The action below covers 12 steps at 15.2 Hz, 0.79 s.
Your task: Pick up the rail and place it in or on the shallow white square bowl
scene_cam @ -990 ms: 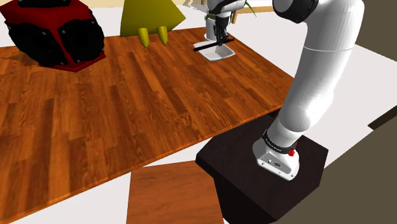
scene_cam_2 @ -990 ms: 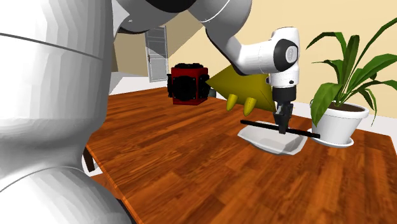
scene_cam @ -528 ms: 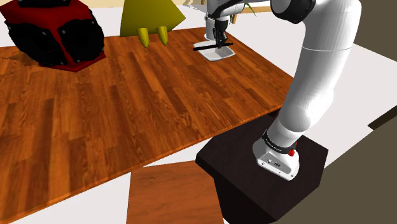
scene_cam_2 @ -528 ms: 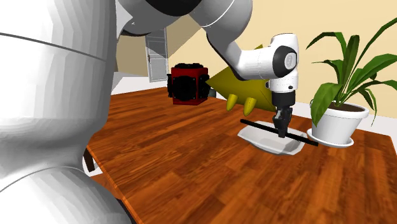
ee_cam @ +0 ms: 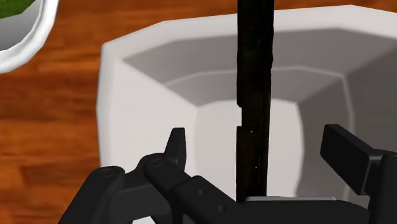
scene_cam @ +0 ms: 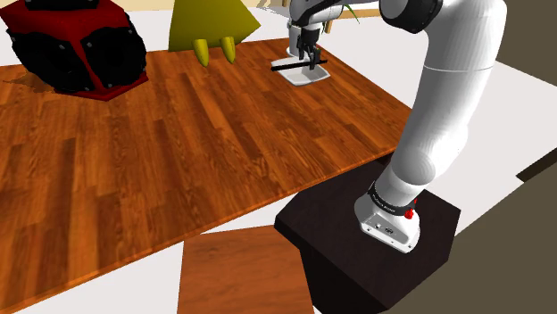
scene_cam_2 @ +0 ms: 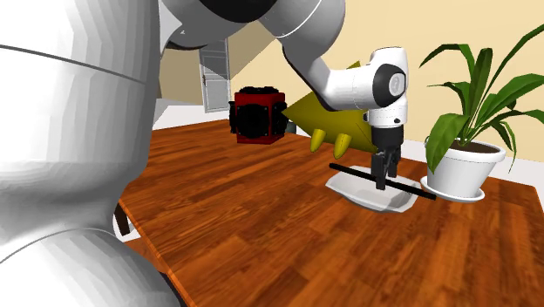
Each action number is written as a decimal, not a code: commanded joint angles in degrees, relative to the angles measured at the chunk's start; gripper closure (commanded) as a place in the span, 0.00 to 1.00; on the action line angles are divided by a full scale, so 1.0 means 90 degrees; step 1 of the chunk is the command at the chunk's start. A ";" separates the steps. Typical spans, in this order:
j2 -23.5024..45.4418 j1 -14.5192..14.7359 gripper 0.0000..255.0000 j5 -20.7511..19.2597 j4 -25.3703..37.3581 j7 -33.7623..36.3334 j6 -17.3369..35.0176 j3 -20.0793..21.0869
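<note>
1. Now that my black fingers [ee_cam: 177,146] stand spread on either side of the thin black rail [ee_cam: 254,95] without touching it, where a moment ago they pinched it, I judge the release made.
2. That rail lies across the shallow white square bowl [ee_cam: 140,83], apparently bearing on its rims, at the far side of the brown wooden surface [scene_cam: 178,134]. The placing looks done, and only a clean upward retreat remains.
3. Its long axis runs crosswise to the fingers' closing line. In the second exterior view it slants from left down to right, with its right end pointing toward the white potted plant [scene_cam_2: 462,166] and both ends overhanging the bowl.
</note>
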 commanded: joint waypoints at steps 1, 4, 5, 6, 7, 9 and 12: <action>0.0016 -0.0010 0.00 0.0007 0.0008 -0.0012 0.0008 -0.0001; -0.0251 0.0063 0.00 -0.0083 0.0297 0.0044 -0.0541 -0.0018; -0.0310 0.0079 0.00 -0.0102 0.0387 0.0056 -0.0689 -0.0019; -0.0310 0.0079 0.00 -0.0102 0.0387 0.0056 -0.0689 -0.0019; -0.0311 0.0079 0.00 -0.0103 0.0386 0.0056 -0.0689 -0.0019; -0.0310 0.0079 0.00 -0.0103 0.0387 0.0056 -0.0689 -0.0019; -0.0310 0.0079 0.00 -0.0103 0.0387 0.0056 -0.0689 -0.0019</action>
